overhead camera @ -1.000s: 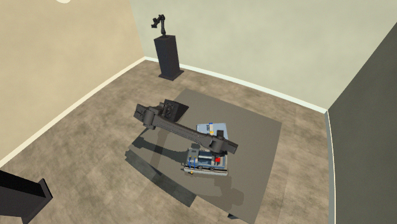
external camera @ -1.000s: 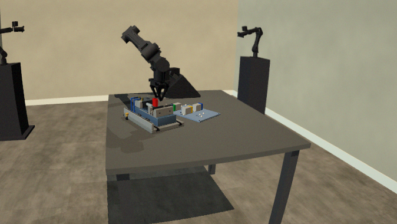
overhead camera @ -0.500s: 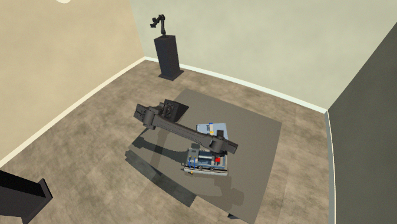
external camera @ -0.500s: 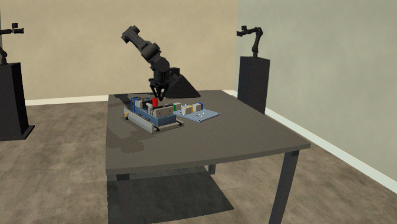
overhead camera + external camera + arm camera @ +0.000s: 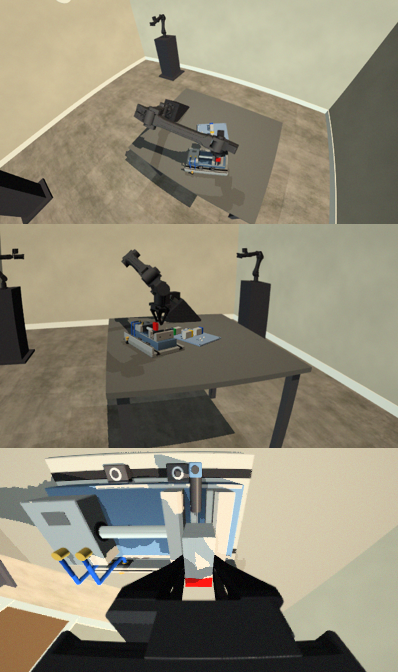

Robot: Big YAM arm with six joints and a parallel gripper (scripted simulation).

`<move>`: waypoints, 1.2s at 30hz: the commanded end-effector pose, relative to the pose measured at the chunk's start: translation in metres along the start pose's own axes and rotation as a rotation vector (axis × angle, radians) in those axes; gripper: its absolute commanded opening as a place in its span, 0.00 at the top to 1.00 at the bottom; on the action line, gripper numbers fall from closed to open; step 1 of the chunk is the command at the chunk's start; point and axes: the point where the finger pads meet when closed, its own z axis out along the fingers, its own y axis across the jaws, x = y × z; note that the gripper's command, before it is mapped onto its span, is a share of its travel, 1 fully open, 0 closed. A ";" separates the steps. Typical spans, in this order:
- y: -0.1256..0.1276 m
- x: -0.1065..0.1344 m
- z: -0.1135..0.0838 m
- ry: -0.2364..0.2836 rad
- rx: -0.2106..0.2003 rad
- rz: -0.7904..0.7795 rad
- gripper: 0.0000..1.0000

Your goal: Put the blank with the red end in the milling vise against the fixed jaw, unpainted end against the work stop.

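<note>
The blank with the red end (image 5: pixel 218 160) (image 5: pixel 155 326) (image 5: pixel 199 555) is between the fingers of my gripper (image 5: pixel 160 322) (image 5: pixel 198 560), which is shut on it. It is over the gap between the jaws of the vise. Its red end points away from the work stop (image 5: pixel 196 495); its unpainted end is towards the stop. The fixed jaw (image 5: pixel 164 335) (image 5: pixel 224 515) is to its right in the wrist view, the moving jaw's plate (image 5: pixel 172 523) to its left. In the exterior view the red end shows above the jaw tops. Contact with bars, jaw or stop cannot be told.
The blue plate (image 5: pixel 221 127) (image 5: pixel 208 341) beside the vise holds blanks with a green end (image 5: pixel 177 330), a yellow end (image 5: pixel 187 334) and a blue end (image 5: pixel 198 330). Blue hoses (image 5: pixel 133 329) (image 5: pixel 92 573) rise by the moving jaw's block (image 5: pixel 57 523). A rail (image 5: pixel 139 344) runs along the vise.
</note>
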 end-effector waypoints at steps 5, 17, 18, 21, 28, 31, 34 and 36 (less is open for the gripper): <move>-0.004 0.003 0.002 0.005 0.009 0.008 1.00; -0.003 0.003 0.001 0.006 0.011 0.009 1.00; -0.003 0.003 0.002 0.005 0.010 0.008 1.00; -0.002 0.001 0.003 0.004 0.007 0.005 1.00; -0.004 0.007 -0.002 0.010 0.020 0.018 1.00; -0.003 0.005 0.000 0.008 0.016 0.014 1.00; -0.002 0.002 0.002 0.006 0.012 0.010 1.00; -0.002 0.002 0.002 0.006 0.012 0.010 1.00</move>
